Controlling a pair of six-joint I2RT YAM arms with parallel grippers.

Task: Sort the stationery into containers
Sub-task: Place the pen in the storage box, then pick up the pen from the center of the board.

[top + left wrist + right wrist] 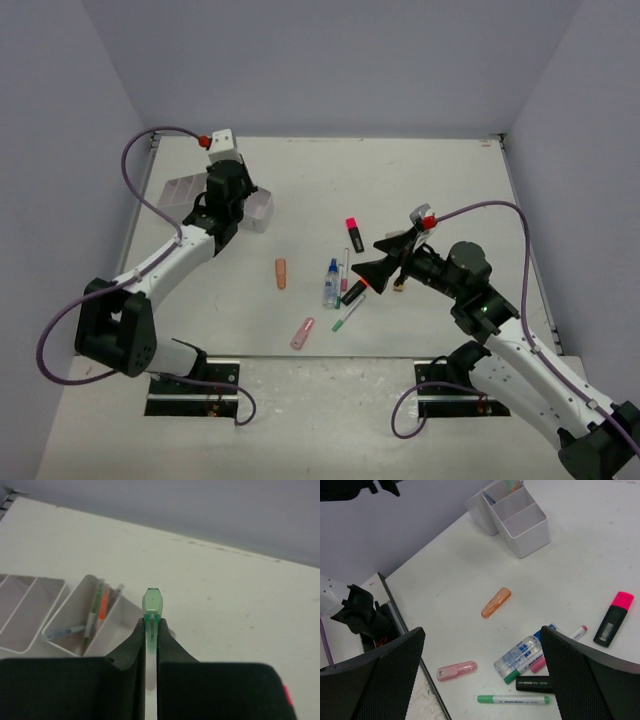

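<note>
My left gripper (152, 626) is shut on a translucent pale-green pen, held above the white organiser (31, 611). One compartment (114, 625) holds several pens. In the top view the left gripper (236, 206) hangs over the organiser (262, 212). My right gripper (481, 647) is open and empty above loose stationery: a blue-capped clear bottle (517, 655), a green marker (514, 699), a black marker (534, 683), a pink item (457, 670) and an orange item (496, 602). In the top view the right gripper (380, 260) hovers beside the bottle (330, 284).
A pink-and-black highlighter (614, 618) lies to the right, and a white pen with a pink tip (579, 631) is beside it. The table's near edge with the left arm's base (362, 617) is at the left. Grey walls enclose the table.
</note>
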